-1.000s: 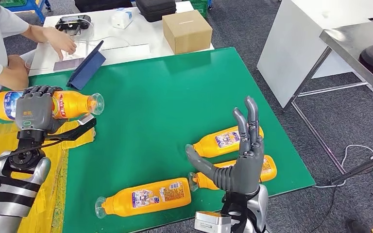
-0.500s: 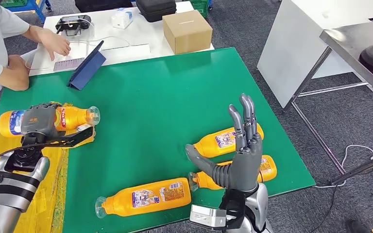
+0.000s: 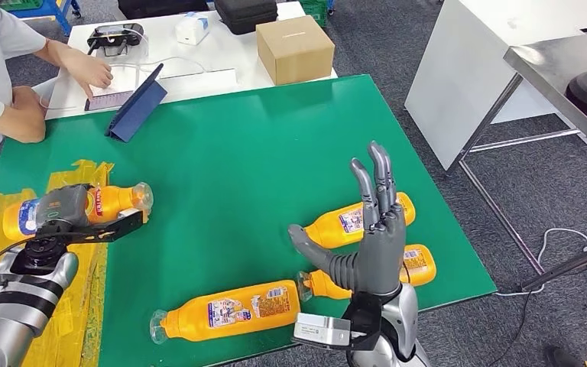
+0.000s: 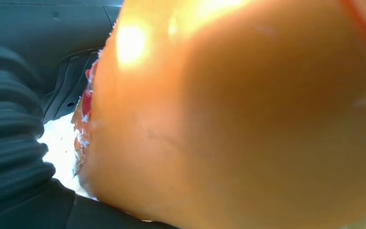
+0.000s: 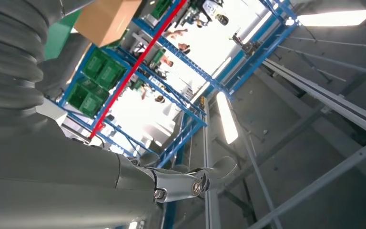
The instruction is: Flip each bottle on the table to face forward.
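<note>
Fingers of the left hand clenched around an orange plastic bottle near the green worktop edge, right hand spread empty; a roll-off is risked if released carelessly.

A glossy, translucent orange plastic bottle takes up most of the left wrist view, so close to the camera that its rounded side is blurred. A bright patch of reflected light sits on its curved surface, and a thin red line crosses one corner of it. At the bottle's edge a strip of red and white label is visible, too blurred to read. The left hand appears as a dark grey ribbed cover lying just beside the bottle, with a dark moulded panel beyond it. A small bright white patch shows in the gap between the ribbed cover and the bottle
</note>
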Tool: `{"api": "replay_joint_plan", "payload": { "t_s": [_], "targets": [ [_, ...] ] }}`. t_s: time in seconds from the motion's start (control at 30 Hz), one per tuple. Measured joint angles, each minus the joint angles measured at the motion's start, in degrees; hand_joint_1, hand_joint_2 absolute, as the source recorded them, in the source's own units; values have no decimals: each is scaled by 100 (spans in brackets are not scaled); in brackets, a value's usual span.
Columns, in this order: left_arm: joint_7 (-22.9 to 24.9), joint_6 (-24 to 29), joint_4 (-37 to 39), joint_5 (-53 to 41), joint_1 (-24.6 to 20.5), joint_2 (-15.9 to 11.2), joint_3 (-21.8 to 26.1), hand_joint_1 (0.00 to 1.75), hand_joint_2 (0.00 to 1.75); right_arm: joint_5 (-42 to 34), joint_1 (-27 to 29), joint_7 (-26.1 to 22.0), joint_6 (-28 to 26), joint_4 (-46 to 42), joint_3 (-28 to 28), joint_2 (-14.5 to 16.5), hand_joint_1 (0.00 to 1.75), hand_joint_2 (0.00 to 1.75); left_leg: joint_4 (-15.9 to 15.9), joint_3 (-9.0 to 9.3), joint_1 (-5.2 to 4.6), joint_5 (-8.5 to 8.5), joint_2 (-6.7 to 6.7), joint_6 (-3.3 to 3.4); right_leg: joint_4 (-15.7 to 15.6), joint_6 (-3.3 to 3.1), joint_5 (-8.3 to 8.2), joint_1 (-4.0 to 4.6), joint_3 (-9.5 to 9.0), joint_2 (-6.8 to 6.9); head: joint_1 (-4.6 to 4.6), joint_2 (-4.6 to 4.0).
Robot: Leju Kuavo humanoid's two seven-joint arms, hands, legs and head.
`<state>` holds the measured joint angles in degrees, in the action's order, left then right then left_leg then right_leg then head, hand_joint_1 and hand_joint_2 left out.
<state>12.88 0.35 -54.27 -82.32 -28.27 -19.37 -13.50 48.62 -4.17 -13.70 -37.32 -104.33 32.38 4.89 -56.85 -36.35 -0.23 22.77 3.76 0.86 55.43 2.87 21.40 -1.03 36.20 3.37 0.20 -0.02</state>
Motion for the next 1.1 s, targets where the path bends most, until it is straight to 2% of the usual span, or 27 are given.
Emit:
{"api": "replay_joint_plan", "payload": {
  "t_s": [0.1,0.13,0.3,0.83,0.93,1.1],
  "targets": [
    [-52,169,266,200,-14,33,27,24,175,-28,-13,-15,29,50,47,-7,0,175,0,1,0,0,1,0,0,0,0,0,1,0,0,0],
    [-63,246,354,249,-16,49,34,0,175,-34,-19,-20,37,69,63,-10,0,175,0,1,0,0,1,0,0,0,0,1,1,0,0,0],
    [-112,517,760,334,-33,135,70,0,175,-193,-28,-107,67,168,122,-38,0,175,0,0,0,0,0,0,0,0,0,0,0,0,0,0],
    [-235,399,1324,377,-261,257,74,0,175,-376,-141,-90,249,275,202,-52,0,175,1,7,0,0,-3,-1,1,-1,0,-1,-9,2,-1,0],
    [-469,799,1568,734,-328,366,133,0,175,-412,-184,-74,293,344,231,-72,0,175,1,21,0,-1,-5,-2,4,-1,0,-1,-20,2,-1,0],
    [-729,1354,1429,1177,-172,449,318,0,175,-406,-165,-93,288,370,231,-121,0,175,1,22,0,-1,-2,-2,5,-1,0,-2,-20,1,-1,0]
  ]
}}
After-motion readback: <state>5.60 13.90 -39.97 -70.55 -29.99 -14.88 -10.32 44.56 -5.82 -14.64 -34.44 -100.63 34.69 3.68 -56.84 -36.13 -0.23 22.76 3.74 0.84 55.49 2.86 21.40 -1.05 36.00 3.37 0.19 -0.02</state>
